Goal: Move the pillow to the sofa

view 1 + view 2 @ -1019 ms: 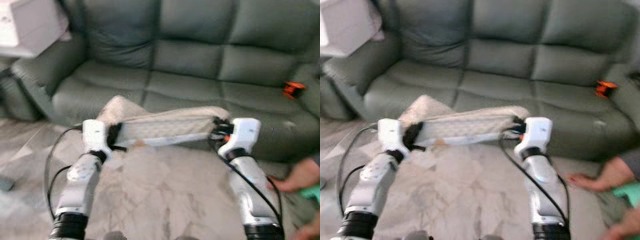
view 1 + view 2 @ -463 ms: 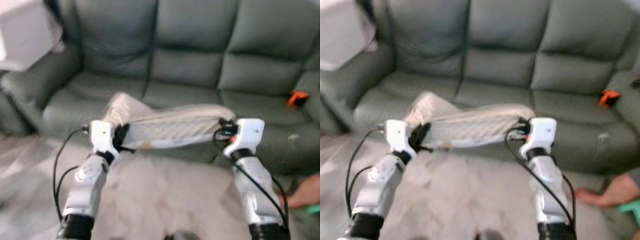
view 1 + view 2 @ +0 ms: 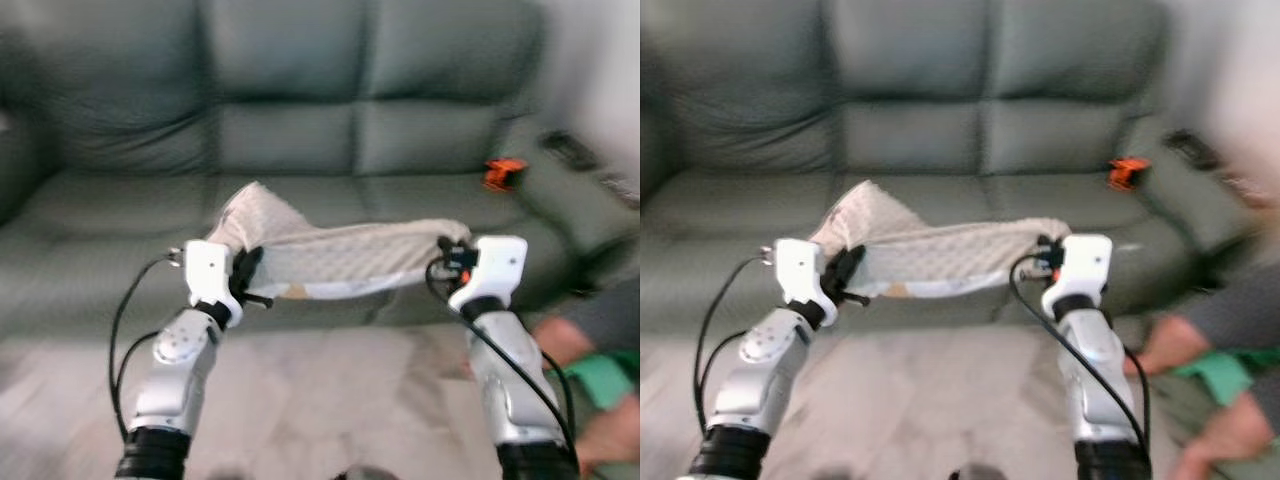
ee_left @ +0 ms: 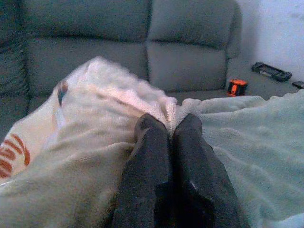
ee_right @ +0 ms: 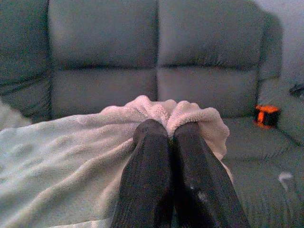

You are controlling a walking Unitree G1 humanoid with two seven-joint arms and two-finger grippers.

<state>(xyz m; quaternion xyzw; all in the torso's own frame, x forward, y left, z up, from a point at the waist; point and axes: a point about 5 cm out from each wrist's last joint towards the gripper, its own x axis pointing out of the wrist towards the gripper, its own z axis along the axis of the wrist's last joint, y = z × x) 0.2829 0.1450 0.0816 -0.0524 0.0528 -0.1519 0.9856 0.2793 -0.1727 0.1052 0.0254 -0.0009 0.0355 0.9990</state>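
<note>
- Change of view: since a second ago the camera has swung toward the robot's right. The white object once at the upper left is out of frame, and the sofa's [image 3: 300,130] right armrest [image 3: 570,190] now shows. This is the robot turning, not the furniture moving.
- Grip, unchanged: the left gripper [image 3: 245,280] is clamped on one end of the pillow [image 3: 340,255] and the right gripper [image 3: 447,258] on the other end, as in the earlier frames. In each wrist view the two black fingers [image 4: 152,142] are pressed together with a fold of fleecy fabric pinched between them.
- Pillow position: it hangs stretched between the two grippers, sagging in the middle, in front of the seat edge and at about seat height. One corner stands up above the left gripper. It is not yet resting on the cushions.
- Meaning for the task: the robot now faces the middle and right seats squarely, so the carry appears nearly complete. What remains, by my reading, is a forward reach and release.
- Edges: the front seat edge lies just beyond the pillow. A small orange object [image 3: 503,172] sits on the right seat near the armrest, and a dark remote-like item [image 4: 271,71] lies on the armrest.
- Open room: the middle seat cushion [image 3: 290,195] is bare and is the likeliest landing spot.
- Hazard: a person's hand [image 3: 560,340] is on the floor just beside the right arm; sideways swings to that side should be avoided.
</note>
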